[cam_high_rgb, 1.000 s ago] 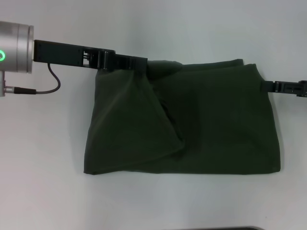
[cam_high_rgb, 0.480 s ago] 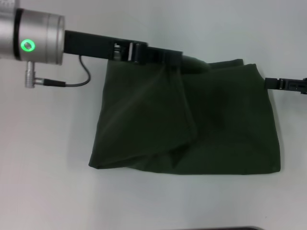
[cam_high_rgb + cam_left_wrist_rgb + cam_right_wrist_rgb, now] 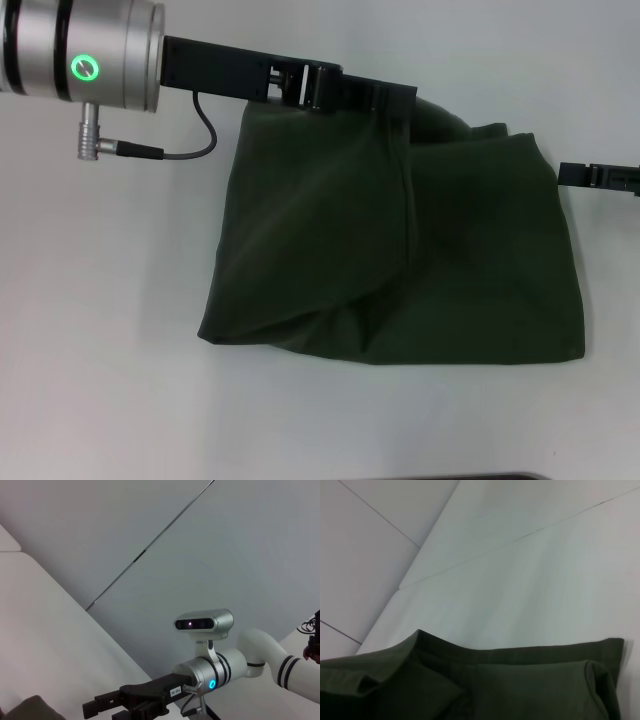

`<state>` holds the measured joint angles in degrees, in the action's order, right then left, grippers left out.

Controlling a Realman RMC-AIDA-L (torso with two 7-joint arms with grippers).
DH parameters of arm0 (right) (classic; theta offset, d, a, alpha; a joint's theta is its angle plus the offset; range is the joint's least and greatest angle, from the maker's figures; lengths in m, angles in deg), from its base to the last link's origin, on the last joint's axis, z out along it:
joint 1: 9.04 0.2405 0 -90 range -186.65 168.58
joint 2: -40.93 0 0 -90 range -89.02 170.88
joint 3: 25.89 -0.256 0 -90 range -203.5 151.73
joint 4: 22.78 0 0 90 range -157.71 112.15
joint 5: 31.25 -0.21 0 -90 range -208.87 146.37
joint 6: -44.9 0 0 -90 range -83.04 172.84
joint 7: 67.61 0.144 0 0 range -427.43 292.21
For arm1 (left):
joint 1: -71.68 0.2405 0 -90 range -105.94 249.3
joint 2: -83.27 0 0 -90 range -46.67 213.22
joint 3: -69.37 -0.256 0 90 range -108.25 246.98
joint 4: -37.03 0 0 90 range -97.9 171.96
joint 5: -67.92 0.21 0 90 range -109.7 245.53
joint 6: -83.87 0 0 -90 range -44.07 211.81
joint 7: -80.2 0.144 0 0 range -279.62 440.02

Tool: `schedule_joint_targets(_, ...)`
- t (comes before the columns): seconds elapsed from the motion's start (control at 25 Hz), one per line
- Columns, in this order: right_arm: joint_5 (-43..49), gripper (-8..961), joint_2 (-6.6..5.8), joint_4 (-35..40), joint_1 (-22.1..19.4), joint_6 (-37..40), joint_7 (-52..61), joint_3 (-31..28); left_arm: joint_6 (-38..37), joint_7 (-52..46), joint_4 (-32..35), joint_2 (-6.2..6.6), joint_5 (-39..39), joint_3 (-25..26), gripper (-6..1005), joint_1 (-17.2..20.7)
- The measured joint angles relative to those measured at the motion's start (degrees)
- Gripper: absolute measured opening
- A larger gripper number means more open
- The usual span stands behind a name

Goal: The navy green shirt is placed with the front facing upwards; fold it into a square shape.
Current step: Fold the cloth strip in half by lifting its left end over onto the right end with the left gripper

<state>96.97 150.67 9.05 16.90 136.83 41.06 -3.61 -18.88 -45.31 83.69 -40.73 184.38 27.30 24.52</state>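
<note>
The left gripper [image 3: 405, 100] is closed on the far top edge of the navy green shirt [image 3: 450, 270], pinching a bunched fold of cloth and holding it lifted, so a flap of the left part hangs draped over the rest. The shirt lies partly folded on the white table [image 3: 110, 400], plain green side showing, its near edge flat on the surface. Right of the shirt, level with its far right corner, the right gripper [image 3: 566, 173] sits at the cloth's edge; it is open. The right wrist view shows the shirt's [image 3: 510, 690] layered hems against the table [image 3: 520, 580].
</note>
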Motion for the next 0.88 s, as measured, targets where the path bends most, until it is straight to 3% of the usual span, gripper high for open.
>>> schedule_joint_targets(0.32,0.28,915,0.6,-0.53,0.43,-0.47,-0.18,0.72,0.38,0.29,-0.15,0.07,0.12,-0.04,0,1.0)
schedule_joint_targets(0.88,0.37,914,3.55,-1.48,3.5,-1.36,0.14,4.93,1.17,1.02,-0.03,1.17,2.84,-0.13,0,5.49)
